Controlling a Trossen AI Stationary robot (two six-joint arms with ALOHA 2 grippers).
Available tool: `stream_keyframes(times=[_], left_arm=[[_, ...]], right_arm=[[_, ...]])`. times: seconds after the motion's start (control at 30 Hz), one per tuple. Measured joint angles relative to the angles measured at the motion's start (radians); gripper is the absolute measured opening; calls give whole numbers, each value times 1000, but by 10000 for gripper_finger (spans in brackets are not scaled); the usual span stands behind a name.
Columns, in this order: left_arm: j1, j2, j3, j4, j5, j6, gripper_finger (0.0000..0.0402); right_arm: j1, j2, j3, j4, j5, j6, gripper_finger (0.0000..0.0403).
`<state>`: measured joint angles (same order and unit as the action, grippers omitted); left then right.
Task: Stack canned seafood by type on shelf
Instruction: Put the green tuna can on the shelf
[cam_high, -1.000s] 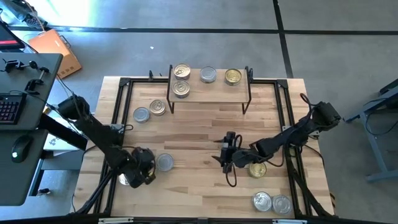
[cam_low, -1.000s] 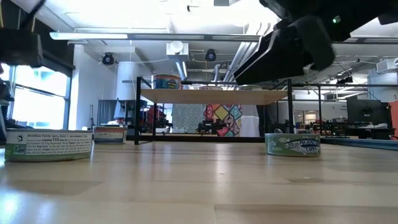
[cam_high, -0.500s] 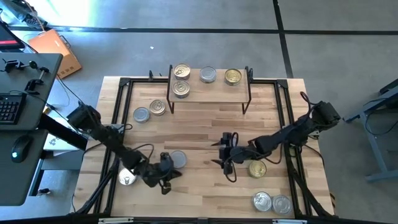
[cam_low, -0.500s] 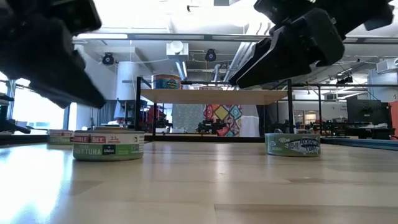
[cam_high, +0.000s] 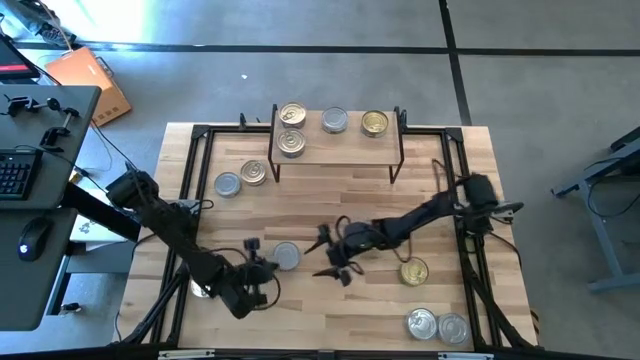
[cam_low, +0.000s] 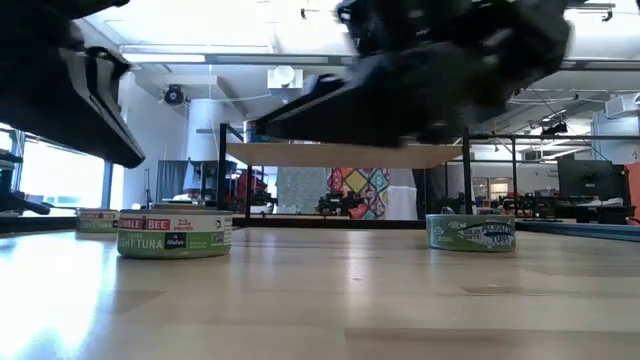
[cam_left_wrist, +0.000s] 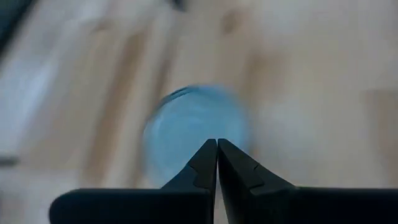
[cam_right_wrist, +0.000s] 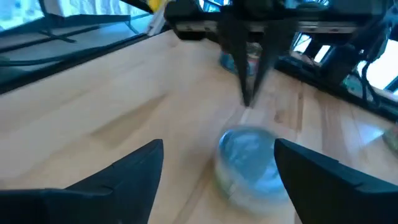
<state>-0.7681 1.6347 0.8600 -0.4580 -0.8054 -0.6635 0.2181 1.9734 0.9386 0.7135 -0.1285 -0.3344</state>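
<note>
Silver tin (cam_high: 286, 256) now sits mid-bench toward the front edge, pushed inward by the left claw (cam_high: 262, 268), pressed together just beside it; right claw (cam_high: 330, 258), spread wide, has swung over, likely to pick it up for the shelf (cam_high: 336, 147).

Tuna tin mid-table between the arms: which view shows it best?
Low view: the tin stands side-on, label readable. High view shows only its silver lid, between the shut left pincer and open right pincer. Both wrist views show it blurred.
</note>
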Motion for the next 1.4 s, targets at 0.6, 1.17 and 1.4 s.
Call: stream_keyframes(times=[0.6,1.17,1.4], left_arm=[[45,-177,-543,641,-12,230,7],[-46,-177,-568,943,3,273,7],[-46,-177,-550,951,39,274,7]], right_arm=[[-42,248,564,-545,23,80,216],[77,246,591,-624,267,125,216],[110,246,459,-404,428,115,216]])
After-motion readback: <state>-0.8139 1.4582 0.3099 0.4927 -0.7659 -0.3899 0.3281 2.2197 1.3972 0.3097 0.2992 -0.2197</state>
